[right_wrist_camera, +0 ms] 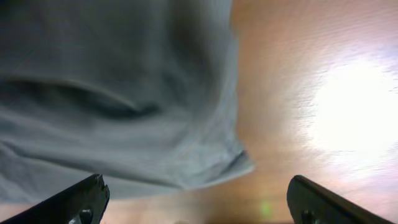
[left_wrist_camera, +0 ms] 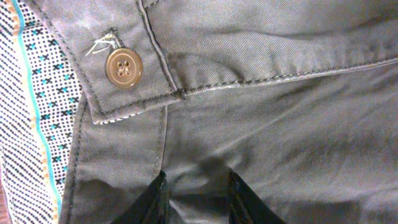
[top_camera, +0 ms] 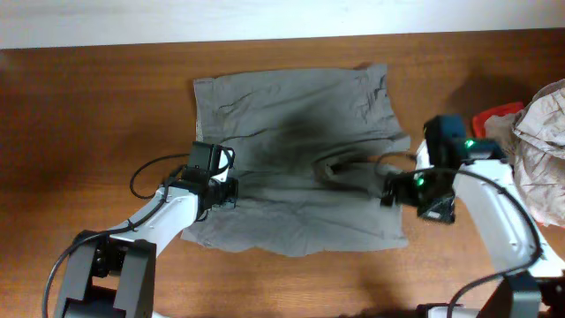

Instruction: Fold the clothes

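Okay, shorts lie spread mid tabletop, wrinkled. Left pincer is narrow and looks pinched on cloth by the waistband, near the button. Right pincer is wide, holding nothing, at the leg-end edge. Step looks like a regrasp for a fold: right should bite the hem corner deep, catching both layers, lift low and carry straight across while left anchors. Waistband faces the tabletop's left edge, legs point to the right edge, long axis roughly left-right.
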Robot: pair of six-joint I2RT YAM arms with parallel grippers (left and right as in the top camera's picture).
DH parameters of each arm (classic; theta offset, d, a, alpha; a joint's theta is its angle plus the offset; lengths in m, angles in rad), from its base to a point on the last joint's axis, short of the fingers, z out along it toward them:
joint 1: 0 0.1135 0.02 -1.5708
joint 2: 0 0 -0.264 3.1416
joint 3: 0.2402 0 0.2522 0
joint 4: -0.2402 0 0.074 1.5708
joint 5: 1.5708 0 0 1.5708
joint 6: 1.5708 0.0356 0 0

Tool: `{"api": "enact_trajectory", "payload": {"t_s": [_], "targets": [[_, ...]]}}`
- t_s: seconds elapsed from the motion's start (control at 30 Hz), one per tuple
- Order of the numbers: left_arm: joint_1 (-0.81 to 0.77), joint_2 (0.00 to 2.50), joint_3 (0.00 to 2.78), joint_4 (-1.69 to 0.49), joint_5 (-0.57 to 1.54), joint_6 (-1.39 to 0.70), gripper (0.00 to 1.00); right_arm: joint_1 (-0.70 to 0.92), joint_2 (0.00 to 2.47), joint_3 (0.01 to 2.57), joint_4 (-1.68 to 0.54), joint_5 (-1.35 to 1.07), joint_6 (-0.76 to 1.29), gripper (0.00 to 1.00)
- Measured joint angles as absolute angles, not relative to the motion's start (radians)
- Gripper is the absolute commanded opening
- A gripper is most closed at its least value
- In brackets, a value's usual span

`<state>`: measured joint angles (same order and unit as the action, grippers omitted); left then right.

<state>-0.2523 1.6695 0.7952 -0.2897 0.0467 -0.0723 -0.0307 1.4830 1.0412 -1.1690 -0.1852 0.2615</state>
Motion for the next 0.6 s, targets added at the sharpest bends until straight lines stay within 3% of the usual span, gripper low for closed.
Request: {"api": "enact_trajectory", "payload": {"t_s": [0.2, 0.3, 0.5, 0.53, 0.6], "targets": [[-0.252, 1.670, 0.795, -0.290, 0.047, -0.073, 0.31, -0.027, 1.492, 0.834, -0.997, -0.247, 0.257, 0.97], [-0.252, 1.670, 0.795, -0.290, 0.047, -0.073, 0.31, -0.001, 1.493, 0.745, -0.838, -0.345, 0.218, 0.89], [-0.252, 1.670, 0.795, -0.290, 0.047, -0.073, 0.31, 0.061, 1.494, 0.730, -0.691, -0.492, 0.183, 0.11], [-0.252, 1.670, 0.795, -0.290, 0.047, -0.073, 0.31, 0.063, 1.494, 0.741, -0.703, -0.501, 0.180, 0.04], [-0.252, 1.670, 0.795, -0.290, 0.047, -0.073, 0.31, 0.065, 1.494, 0.787, -0.776, -0.512, 0.184, 0.04]]}}
